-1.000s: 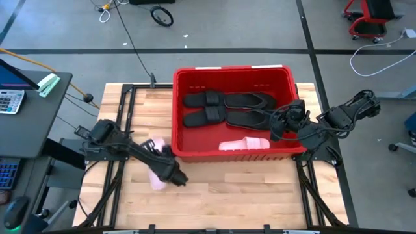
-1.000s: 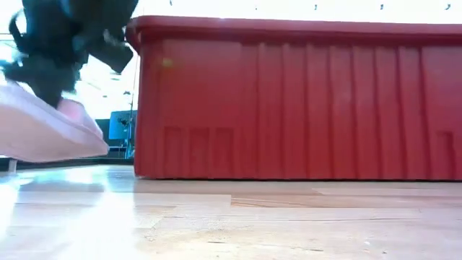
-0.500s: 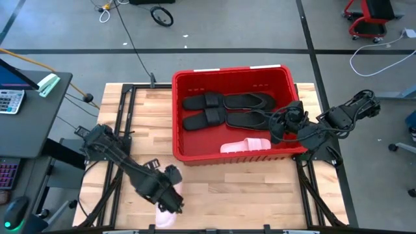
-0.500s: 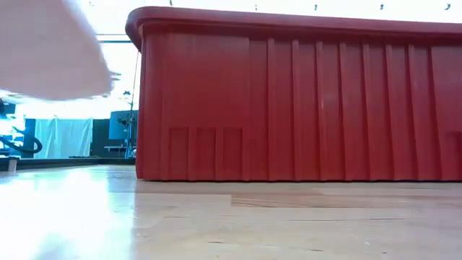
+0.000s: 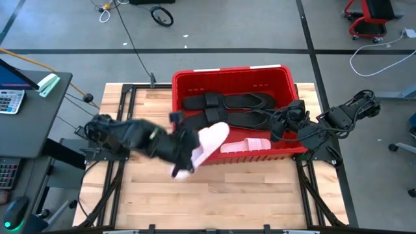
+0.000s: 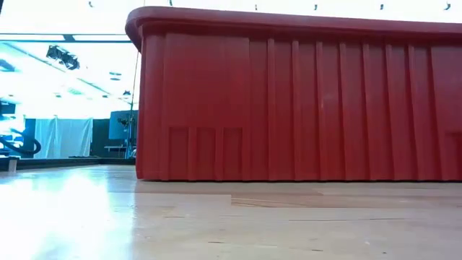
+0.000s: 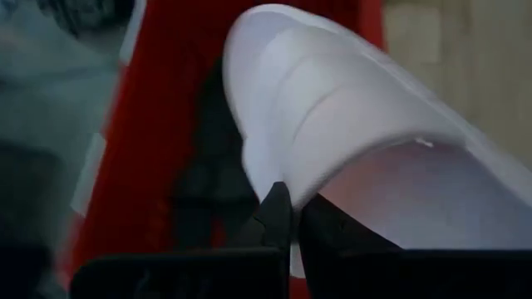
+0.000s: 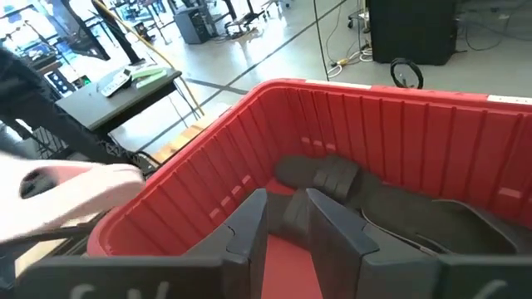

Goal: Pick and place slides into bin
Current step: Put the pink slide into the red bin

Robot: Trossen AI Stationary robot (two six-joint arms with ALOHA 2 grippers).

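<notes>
The bin [image 5: 232,77] is a rectangular red plastic crate with ribbed upright walls and a thick rolled rim, standing on a counter [image 5: 247,195] of pale butcher-block wood strips. Inside it lie four flat black rubber slides: two with wide band straps [image 5: 201,109] toward the left wall and two with thong straps [image 5: 250,109] beside them. One pale pink slide with a wide smooth band [image 5: 246,145] lies on the bin floor against the near wall. A second pale pink slide [image 5: 209,140] is held above the bin's near-left corner, its smooth, rounded toe over the rim. The left end effector [image 5: 186,151] is clamped tight on the edge of this pink slide; in the left wrist view its two dark fingers [image 7: 278,218] pinch the pale rubber with almost no gap between them. The right end effector [image 5: 281,128] hangs above the right end of the bin, its fingers [image 8: 337,224] set a moderate way apart and holding nothing. Total count: six slides, four black and two pink, five of them resting in the bin.
</notes>
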